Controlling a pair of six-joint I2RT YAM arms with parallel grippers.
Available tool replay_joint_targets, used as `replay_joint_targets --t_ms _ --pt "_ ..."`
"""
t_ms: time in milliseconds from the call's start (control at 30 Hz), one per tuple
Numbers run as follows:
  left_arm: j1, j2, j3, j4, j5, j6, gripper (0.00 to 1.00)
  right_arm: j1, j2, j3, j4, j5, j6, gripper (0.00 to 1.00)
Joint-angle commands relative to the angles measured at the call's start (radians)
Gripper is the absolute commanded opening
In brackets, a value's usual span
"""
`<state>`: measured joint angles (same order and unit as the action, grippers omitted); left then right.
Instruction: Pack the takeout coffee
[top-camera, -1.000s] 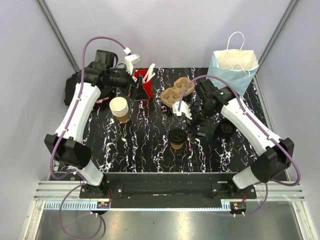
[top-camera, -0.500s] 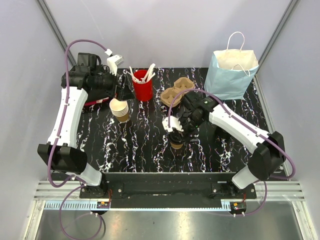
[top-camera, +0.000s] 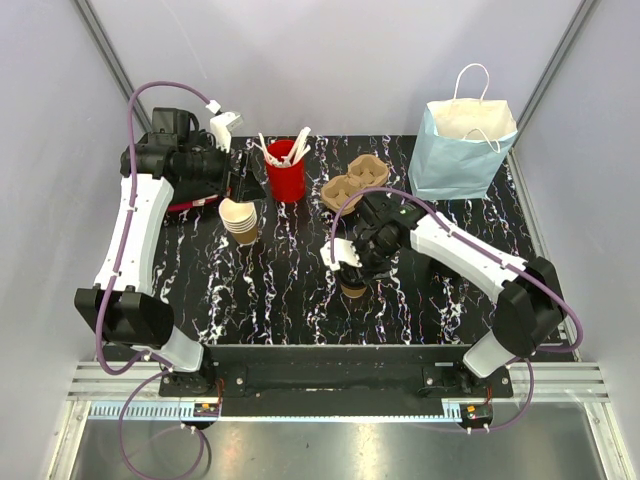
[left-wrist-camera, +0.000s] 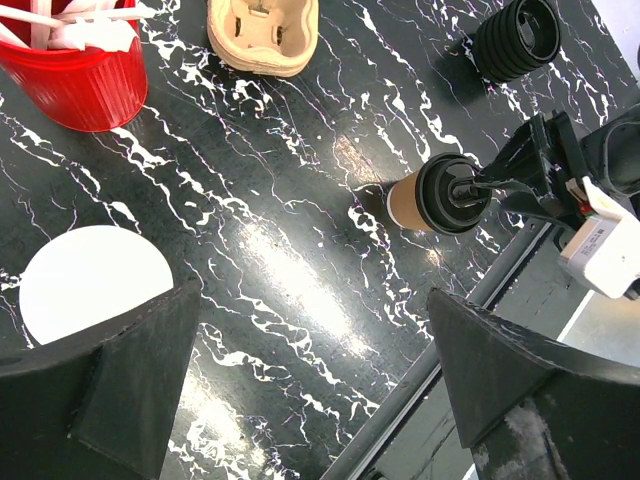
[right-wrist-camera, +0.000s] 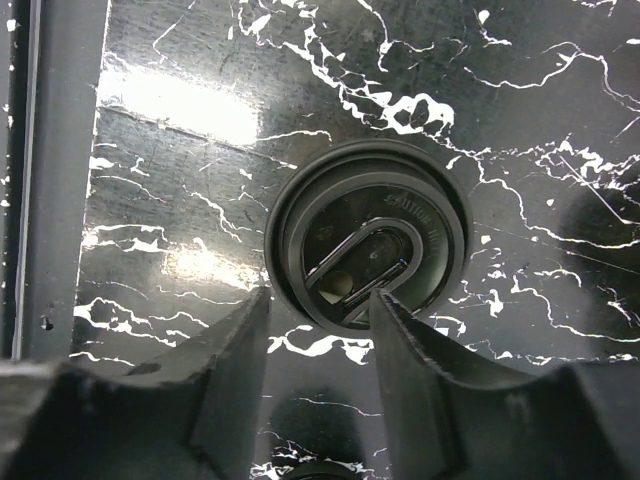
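Task item: we take the takeout coffee (left-wrist-camera: 430, 196) to be the tan paper cup under the black lid (right-wrist-camera: 365, 245). It stands upright on the bench (top-camera: 290, 290).
Right fingers: the right fingers (top-camera: 355, 268) hang directly over the cup, part-way apart, and we see nothing clamped between them.
Key relation: the lid lies beneath and slightly ahead of the right fingertips. The cup's long axis is vertical and points straight up at them. The gap between the fingers looks narrower than the lid.
Left fingers: the left fingers (top-camera: 243, 183) are spread wide and empty, above a stack of open cups (top-camera: 238, 218). The coffee lies well ahead of them, across the bench.
Nearer arm: the right arm, by a clear margin.
Step in hand: we judge this to be the approach for a grasp.
Next move: we judge that the fingers must either seat on the lid's raised centre or widen to span the cup wall.
Destination: the cup carrier (top-camera: 355, 185) sits just beyond the right fingers, and the paper bag (top-camera: 463, 150) farther beyond.
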<state>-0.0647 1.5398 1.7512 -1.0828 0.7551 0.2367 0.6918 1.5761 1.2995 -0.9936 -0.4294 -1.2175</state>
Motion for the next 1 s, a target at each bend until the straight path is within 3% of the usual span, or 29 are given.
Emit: replay_joint_targets --t_ms 0,300,433,633,767,967 --pt "0.006 -0.044 -0.001 0.018 0.027 0.01 0.99 0.008 0.002 -0.012 0.033 0.024 -0.02 0.46" --pt "0.011 -0.043 -0.007 0.021 0.036 0.007 0.99 0.014 -0.01 -0.04 0.032 0.038 -0.024 0.45" --pt "0.011 -0.04 -0.01 0.023 0.041 0.006 0.99 0.015 -0.01 -0.045 0.044 0.041 -0.022 0.38" --pt "0.011 -0.043 -0.013 0.026 0.043 0.004 0.99 0.025 -0.008 -0.055 0.044 0.052 -0.03 0.35" --pt "0.013 -0.04 -0.018 0.027 0.044 0.004 0.99 0.037 -0.005 -0.06 0.044 0.069 -0.031 0.24" --pt "0.014 -0.04 -0.018 0.029 0.05 0.001 0.99 0.043 -0.001 -0.043 0.036 0.081 -0.019 0.16"
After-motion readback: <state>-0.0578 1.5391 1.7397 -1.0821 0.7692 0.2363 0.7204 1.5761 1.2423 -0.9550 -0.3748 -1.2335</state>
